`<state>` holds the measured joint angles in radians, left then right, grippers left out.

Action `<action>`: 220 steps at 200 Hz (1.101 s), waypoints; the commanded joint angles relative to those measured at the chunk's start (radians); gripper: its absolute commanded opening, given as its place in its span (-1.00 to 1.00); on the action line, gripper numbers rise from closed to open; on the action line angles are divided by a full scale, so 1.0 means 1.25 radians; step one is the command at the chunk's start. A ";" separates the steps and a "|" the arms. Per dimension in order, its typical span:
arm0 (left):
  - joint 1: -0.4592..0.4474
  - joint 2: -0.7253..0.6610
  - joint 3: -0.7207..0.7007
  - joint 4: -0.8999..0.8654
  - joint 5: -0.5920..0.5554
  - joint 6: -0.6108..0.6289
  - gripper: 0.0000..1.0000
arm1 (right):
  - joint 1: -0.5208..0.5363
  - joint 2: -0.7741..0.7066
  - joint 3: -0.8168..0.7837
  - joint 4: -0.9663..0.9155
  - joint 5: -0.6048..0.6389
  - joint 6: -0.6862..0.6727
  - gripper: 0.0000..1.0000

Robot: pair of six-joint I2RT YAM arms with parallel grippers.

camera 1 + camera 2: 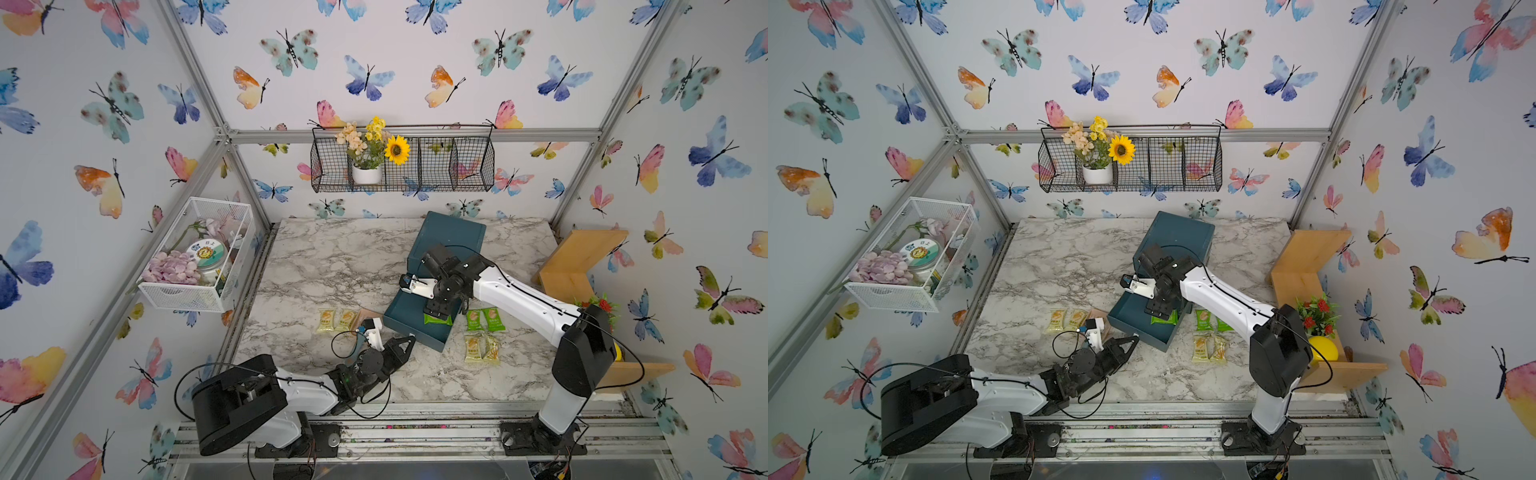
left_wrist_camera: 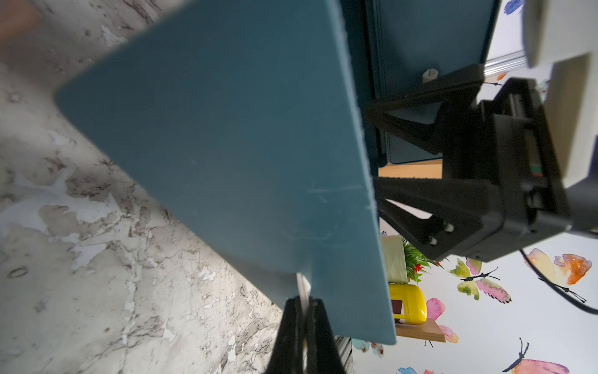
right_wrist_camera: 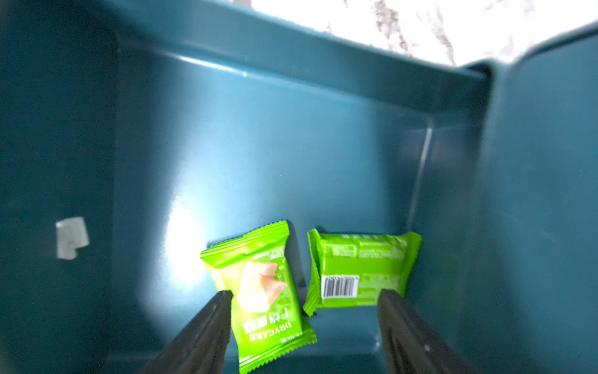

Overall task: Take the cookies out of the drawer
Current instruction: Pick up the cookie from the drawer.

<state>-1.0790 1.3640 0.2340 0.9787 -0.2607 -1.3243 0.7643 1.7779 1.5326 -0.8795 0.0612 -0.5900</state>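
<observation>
While the left pincer [image 2: 304, 311] is clenching the thin metal pull [image 2: 302, 286] on the drawer's front, low in the left wrist frame, the right pincer [image 3: 305, 293] is hanging released inside the teal drawer [image 3: 291, 129], jaws wide apart at the bottom of the right wrist frame. Two green cookies are lying on the drawer floor there: a printed packet [image 3: 262, 291] face up at lower centre, close against the left-hand jaw in frame, and a barcode packet [image 3: 359, 268] just to its right, its corner by the other jaw. Other cookies are lying out on the marble surface [image 1: 324, 257] in both top views: a yellow pair [image 1: 336, 320] left of the drawer, and a green pair [image 1: 484, 319] with a lower yellow pair [image 1: 482, 348] beneath it, right of the drawer.

The step in hand is probably picking one green packet. The jaws are spanning both, so closing here risks pinching two or shoving one aside. The right pincer should be centring over the printed packet alone, sinking until its tips are nearly meeting the floor, then closing across the puffed middle rather than a crimped end. The left pincer's hold should be stopping the drawer from sliding.
</observation>
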 commanded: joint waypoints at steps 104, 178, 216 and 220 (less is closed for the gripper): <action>0.002 -0.034 -0.010 0.006 -0.025 0.015 -1.00 | -0.013 0.056 -0.031 -0.041 -0.061 -0.059 0.43; 0.002 -0.032 -0.008 0.006 -0.026 0.015 -1.00 | -0.014 0.058 -0.054 -0.032 -0.056 -0.064 0.25; 0.002 -0.033 -0.008 0.006 -0.030 0.015 -1.00 | -0.013 0.030 -0.064 0.008 -0.007 -0.056 0.27; 0.003 -0.033 -0.008 0.005 -0.031 0.015 -1.00 | -0.014 0.024 -0.067 0.014 0.003 -0.056 0.27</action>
<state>-1.0790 1.3434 0.2260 0.9581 -0.2615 -1.3239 0.7517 1.8324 1.4864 -0.8829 0.0086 -0.6666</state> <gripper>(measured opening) 0.048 0.629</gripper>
